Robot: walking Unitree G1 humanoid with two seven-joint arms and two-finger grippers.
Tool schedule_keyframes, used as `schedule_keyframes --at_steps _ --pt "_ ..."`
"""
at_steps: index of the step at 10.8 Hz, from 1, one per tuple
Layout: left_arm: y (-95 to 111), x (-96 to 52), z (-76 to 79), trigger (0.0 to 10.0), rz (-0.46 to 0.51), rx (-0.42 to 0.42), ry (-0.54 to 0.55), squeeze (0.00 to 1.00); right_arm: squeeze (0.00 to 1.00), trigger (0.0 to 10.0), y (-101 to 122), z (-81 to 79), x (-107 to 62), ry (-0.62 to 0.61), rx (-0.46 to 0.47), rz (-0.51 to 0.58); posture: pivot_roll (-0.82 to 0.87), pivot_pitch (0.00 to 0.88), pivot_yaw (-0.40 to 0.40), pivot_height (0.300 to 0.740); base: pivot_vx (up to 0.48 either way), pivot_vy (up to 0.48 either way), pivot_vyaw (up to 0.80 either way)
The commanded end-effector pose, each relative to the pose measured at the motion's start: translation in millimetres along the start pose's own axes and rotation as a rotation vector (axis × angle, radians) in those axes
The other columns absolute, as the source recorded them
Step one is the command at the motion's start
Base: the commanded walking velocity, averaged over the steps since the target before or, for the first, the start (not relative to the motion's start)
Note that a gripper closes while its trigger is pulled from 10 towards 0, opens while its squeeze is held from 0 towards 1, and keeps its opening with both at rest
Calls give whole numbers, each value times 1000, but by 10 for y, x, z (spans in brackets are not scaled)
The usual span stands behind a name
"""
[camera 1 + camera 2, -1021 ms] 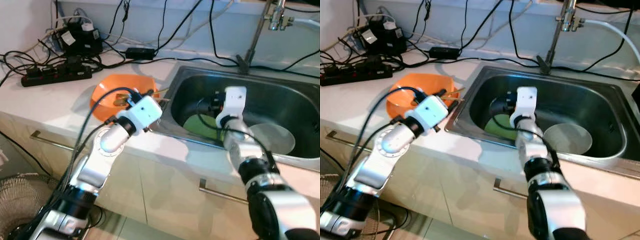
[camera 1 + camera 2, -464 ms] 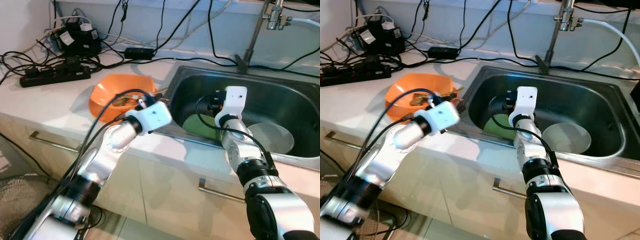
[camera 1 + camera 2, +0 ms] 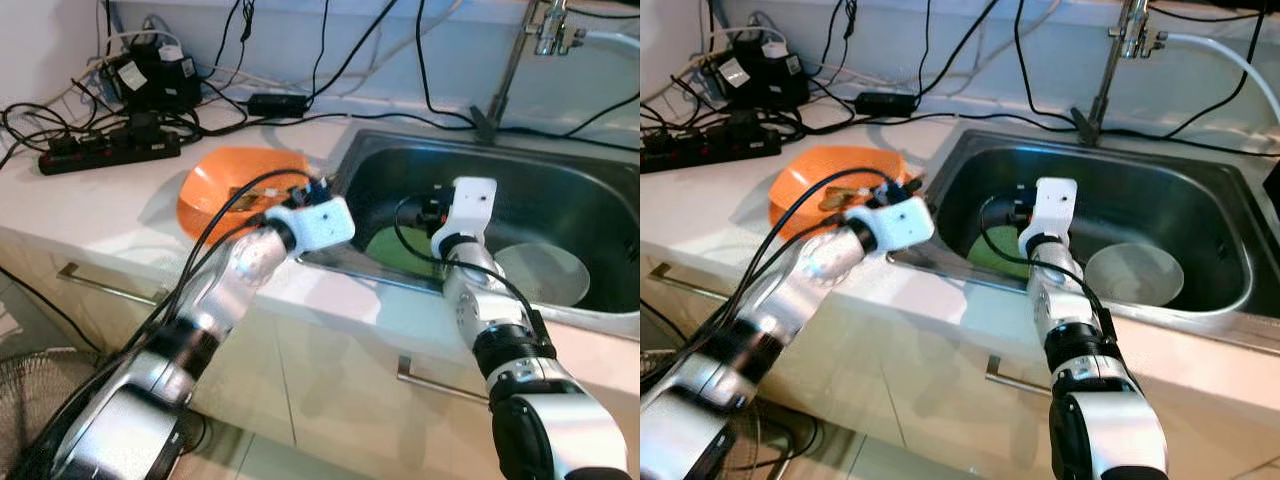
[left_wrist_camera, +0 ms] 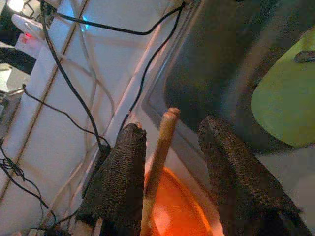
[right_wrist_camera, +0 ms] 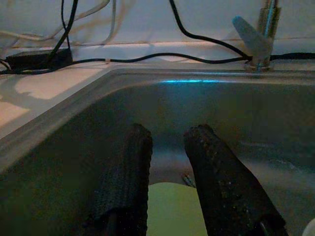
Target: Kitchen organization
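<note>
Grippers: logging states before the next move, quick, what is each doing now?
Left gripper: open, a wooden stick between its fingers.
Right gripper: open, empty, over the green plate in the sink.

Head views bright and fairly sharp; wrist views dim, softly blurred, perhaps with bluish glare.

A brushed, dull-gleaming steel sink (image 3: 560, 195) is set in a smooth, pale worktop (image 3: 100, 200). A glossy orange plastic bowl (image 3: 215, 190) holds a matt wooden stick (image 4: 158, 162). The left hand's fingers (image 4: 123, 182) look rough and woven.
</note>
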State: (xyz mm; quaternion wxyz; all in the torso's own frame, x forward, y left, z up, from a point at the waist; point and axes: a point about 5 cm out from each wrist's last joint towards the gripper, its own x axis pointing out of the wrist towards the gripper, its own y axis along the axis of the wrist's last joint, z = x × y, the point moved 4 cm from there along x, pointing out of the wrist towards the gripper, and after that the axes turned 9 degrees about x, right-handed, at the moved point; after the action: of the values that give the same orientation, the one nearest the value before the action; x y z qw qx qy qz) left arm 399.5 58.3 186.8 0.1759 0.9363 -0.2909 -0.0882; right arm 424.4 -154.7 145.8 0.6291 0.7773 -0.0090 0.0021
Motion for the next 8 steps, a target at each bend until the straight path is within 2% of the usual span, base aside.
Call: schedule_keyframes --at_steps 1,2,7,8 --pt "8 31 -29 10000 1 19 11 0 0 10000 2 16 -9 -8 13 -1 161 0 50 740 0 0 0" --pt "0 48 -64 0 -1 20 32 0 0 10000 1 28 -14 -12 15 -1 161 0 51 740 0 0 0" --pt "-35 57 -100 0 -3 25 58 0 0 10000 -23 10 -22 -11 17 -8 170 0 46 740 0 0 0" --pt "-47 46 -148 0 -8 33 75 0 0 10000 -19 14 -21 -10 17 -9 172 0 43 740 0 0 0"
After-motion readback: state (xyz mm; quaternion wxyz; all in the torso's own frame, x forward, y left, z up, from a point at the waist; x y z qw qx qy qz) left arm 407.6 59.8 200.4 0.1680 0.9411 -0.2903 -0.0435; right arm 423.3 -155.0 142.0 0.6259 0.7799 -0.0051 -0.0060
